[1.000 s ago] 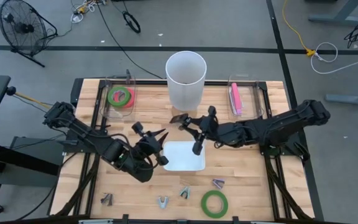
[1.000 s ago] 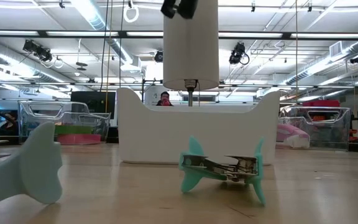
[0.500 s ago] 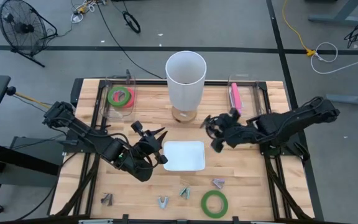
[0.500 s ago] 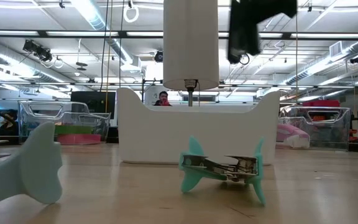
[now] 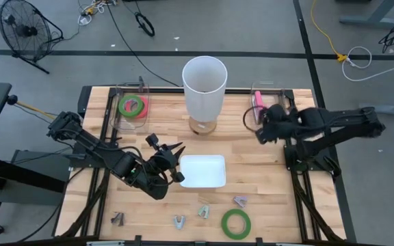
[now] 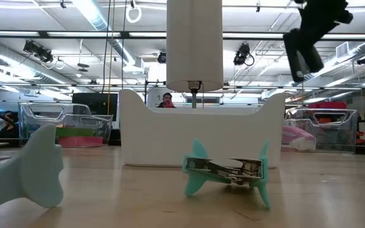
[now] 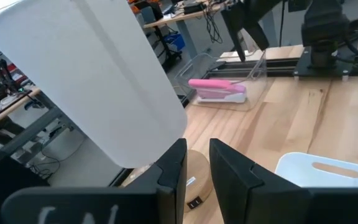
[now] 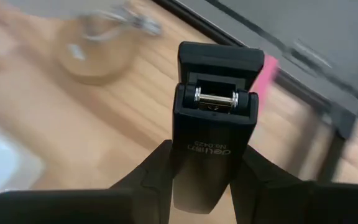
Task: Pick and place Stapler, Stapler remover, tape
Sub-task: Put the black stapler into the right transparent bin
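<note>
My right gripper (image 5: 260, 130) is shut on a black stapler (image 8: 216, 124), high above the table next to the clear bin (image 5: 265, 109) at the far right that holds a pink stapler (image 5: 258, 108). In the low view it shows dark at the upper right (image 6: 306, 41). My left gripper (image 5: 172, 160) hovers at the white tray's (image 5: 202, 171) left edge, empty, with a narrow gap between its fingers (image 7: 194, 171). Several staple removers (image 5: 203, 210) and a green tape ring (image 5: 237, 223) lie flat along the near edge. My right gripper pinches the black stapler between its two fingers, one on each long side (image 8: 178, 152). The stapler lies along the fingers, and its hinged end (image 8: 216, 98) sticks out past their tips. It is lifted clear of the table.
A tall white cylinder (image 5: 204, 85) stands on a wooden base at the far middle. A clear bin (image 5: 132, 108) at the far left holds another green tape roll. A teal staple remover (image 6: 230, 171) lies in front of the tray in the low view.
My right gripper has carried the black stapler from above the tray's far edge toward the table's right and far edges, ending beside the clear bin with the pink stapler. The stapler stays lifted clear.
</note>
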